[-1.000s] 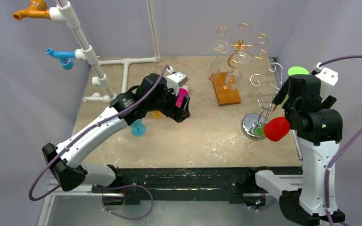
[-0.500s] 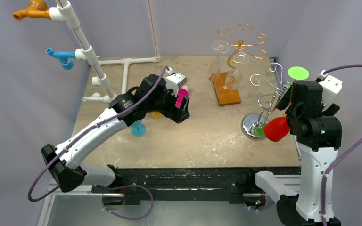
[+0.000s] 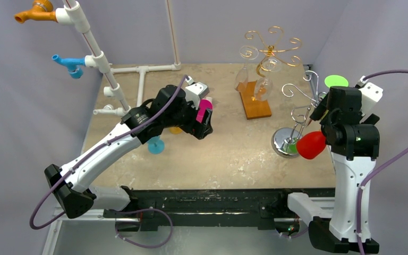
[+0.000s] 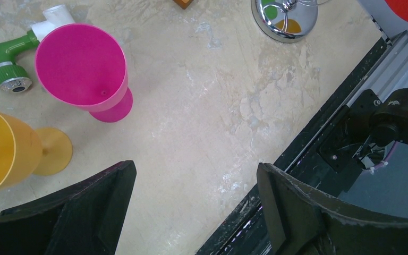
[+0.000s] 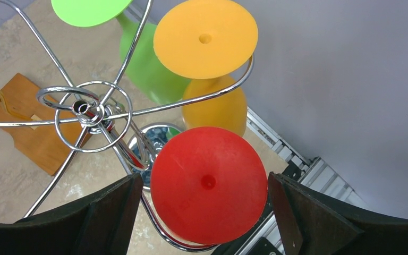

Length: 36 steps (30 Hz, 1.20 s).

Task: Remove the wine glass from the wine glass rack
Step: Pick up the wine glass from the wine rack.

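Between the two dark fingers of the right tool (image 5: 202, 179) lies the round foot of the red wine glass (image 5: 208, 183), seen from above in the right wrist view. This tool is opened fully. Its fingers (image 5: 111, 212) stand at each side of the red foot with a small gap, and I cannot see that they touch it, so the tool holds nothing. The red wine glass hangs upside down on an arm of the chrome rack (image 5: 87, 109), directly under the tool. Beyond it, further from the tool, an orange glass (image 5: 206, 38) and a green glass (image 5: 149, 69) hang on the same rack in the same way. The centre rings of the rack are to the left of the tool's fingers.

The left tool (image 4: 195, 167) is also wide open and empty. It hovers over the bare desk (image 4: 191, 106) and touches nothing. Ahead of it and to its left a pink glass (image 4: 82, 66) stands upright on the desk. A yellow glass (image 4: 0, 154) stands just beside the left finger, and a green tap piece (image 4: 5, 53) lies beyond the pink glass. The round chrome foot of the rack (image 4: 284, 21) is far ahead of this tool, to the right.
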Motion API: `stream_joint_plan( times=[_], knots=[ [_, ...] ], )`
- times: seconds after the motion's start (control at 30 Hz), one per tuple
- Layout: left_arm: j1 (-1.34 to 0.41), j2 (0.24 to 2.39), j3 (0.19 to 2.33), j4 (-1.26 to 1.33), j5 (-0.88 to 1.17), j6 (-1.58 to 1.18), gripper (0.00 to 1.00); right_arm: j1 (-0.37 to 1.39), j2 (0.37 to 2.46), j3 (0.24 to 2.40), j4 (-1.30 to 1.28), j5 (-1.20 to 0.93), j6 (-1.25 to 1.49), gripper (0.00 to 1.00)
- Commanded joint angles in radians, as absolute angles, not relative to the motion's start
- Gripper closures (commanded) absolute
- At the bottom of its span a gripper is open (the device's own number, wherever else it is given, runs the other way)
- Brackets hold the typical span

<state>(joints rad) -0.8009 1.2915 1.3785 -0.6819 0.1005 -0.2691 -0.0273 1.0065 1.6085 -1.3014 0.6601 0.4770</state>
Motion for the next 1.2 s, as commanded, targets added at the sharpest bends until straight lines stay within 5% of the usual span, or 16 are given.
stream_joint_plan(
  times=[0.0, 0.5, 1.17],
  knots=[
    [-0.806, 1.261, 1.373, -0.641, 0.095, -0.264, 0.09, -0.04, 0.994, 1.588, -1.263, 0.648, 0.471, 0.01],
    [-0.807, 1.262, 1.36, -0.635, 0.097, -0.265, 0.09, -0.051, 0.976, 1.548, -1.249, 0.639, 0.477, 0.03],
    [-0.806, 1.274, 1.359, -0.633, 0.098, -0.266, 0.09, -0.055, 0.993, 1.64, -1.282, 0.64, 0.456, 0.33]
  ],
)
